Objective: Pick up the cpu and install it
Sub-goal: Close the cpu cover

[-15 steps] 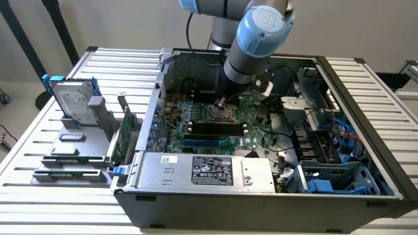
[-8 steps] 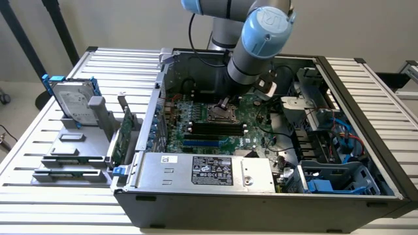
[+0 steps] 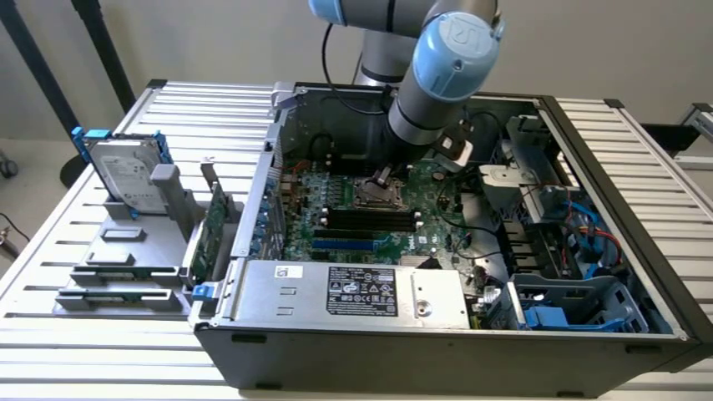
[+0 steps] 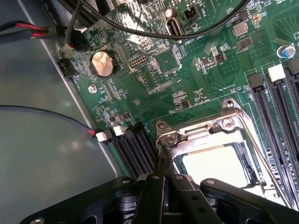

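Observation:
The cpu (image 4: 217, 163) is a bright silver square lying flat inside the metal socket frame (image 4: 205, 130) on the green motherboard (image 4: 187, 70). My gripper (image 4: 160, 163) is shut, its black fingers pressed together, with the tip at the corner of the socket frame beside the cpu. I see nothing held between the fingers. In the exterior view the arm reaches down into the open computer case (image 3: 624, 217), and the gripper (image 3: 385, 178) hangs just over the socket (image 3: 376, 197) in the middle of the board.
Black memory slots (image 4: 275, 116) run close beside the socket, and a coin battery (image 4: 103, 63) and cables (image 4: 28, 28) lie near the case wall. A power supply (image 3: 346, 291) sits at the case front. A hard drive (image 3: 120, 171) and a green card (image 3: 212, 225) stand on a rack outside.

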Robot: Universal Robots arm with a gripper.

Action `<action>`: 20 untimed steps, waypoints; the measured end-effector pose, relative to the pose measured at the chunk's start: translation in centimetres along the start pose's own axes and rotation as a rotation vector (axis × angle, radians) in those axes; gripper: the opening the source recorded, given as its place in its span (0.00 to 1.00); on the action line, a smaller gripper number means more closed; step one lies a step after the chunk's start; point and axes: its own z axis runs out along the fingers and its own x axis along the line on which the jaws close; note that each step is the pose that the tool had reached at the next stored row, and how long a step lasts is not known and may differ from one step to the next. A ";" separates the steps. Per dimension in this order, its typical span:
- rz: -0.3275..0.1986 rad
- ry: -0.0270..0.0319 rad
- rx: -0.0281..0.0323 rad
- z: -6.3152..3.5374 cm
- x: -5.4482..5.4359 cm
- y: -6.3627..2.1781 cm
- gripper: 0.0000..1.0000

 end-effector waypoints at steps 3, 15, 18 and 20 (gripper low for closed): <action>0.000 0.0059 0.0030 -0.14 -0.1 -0.11 0.11; 0.000 0.0157 0.0122 0.00 -1.7 -3.40 0.11; 0.001 0.0150 0.0142 0.00 -2.0 -3.96 0.11; 0.001 0.0151 0.0142 0.00 -2.0 -3.98 0.11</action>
